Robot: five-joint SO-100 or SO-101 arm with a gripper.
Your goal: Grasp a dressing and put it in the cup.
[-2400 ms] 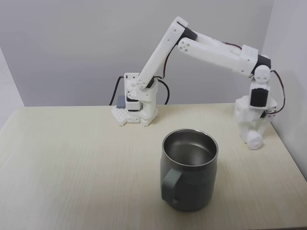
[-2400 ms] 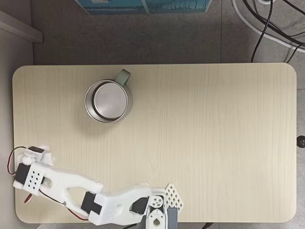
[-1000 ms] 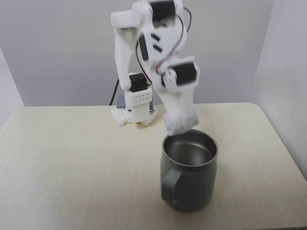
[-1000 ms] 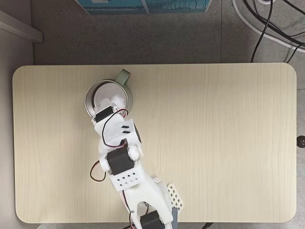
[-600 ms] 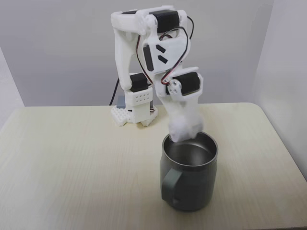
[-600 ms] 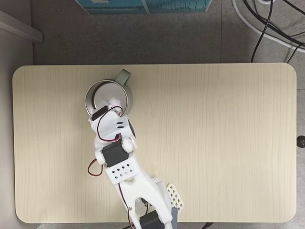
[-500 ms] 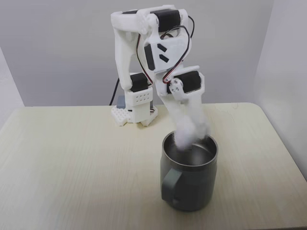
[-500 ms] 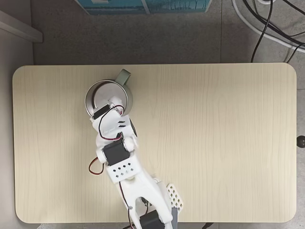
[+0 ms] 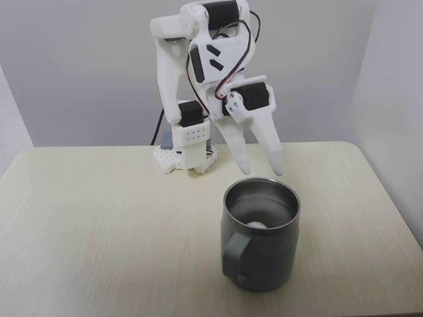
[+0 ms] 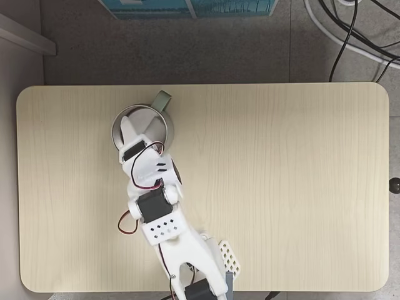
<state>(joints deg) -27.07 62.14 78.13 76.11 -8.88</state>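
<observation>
Hovering just above the cup (image 9: 260, 234), the gripper (image 9: 262, 170) points its two tapered white plastic fingers (image 9: 239, 152) straight down, jaws spread wide apart and holding nothing. The dressing (image 9: 256, 225), a small soft white wad, lies at the bottom of the cup, seen in the side-on fixed view as a pale patch against the shiny steel interior. The cup is a squat, dark grey-green metal mug with a rolled rim and a loop handle (image 9: 234, 256) facing the camera at about 7 o'clock on its body. It stands on a pale wood-grain table (image 9: 99, 231) with rounded corners.

From the fixed view looking down, the cup (image 10: 164, 131) sits toward 10 o'clock on the table (image 10: 281, 187), its handle (image 10: 162, 100) at roughly 1 o'clock on the rim. The gripper (image 10: 141, 124) splays in a V over the cup's mouth, covering much of the interior. The white arm (image 10: 156, 212), jointed with black servo blocks and trailing red and black wires, reaches up from its base (image 10: 203, 284) at 6 o'clock on the table edge. Dark cables (image 10: 350, 31) coil on the grey floor beyond the table at 1 o'clock.
</observation>
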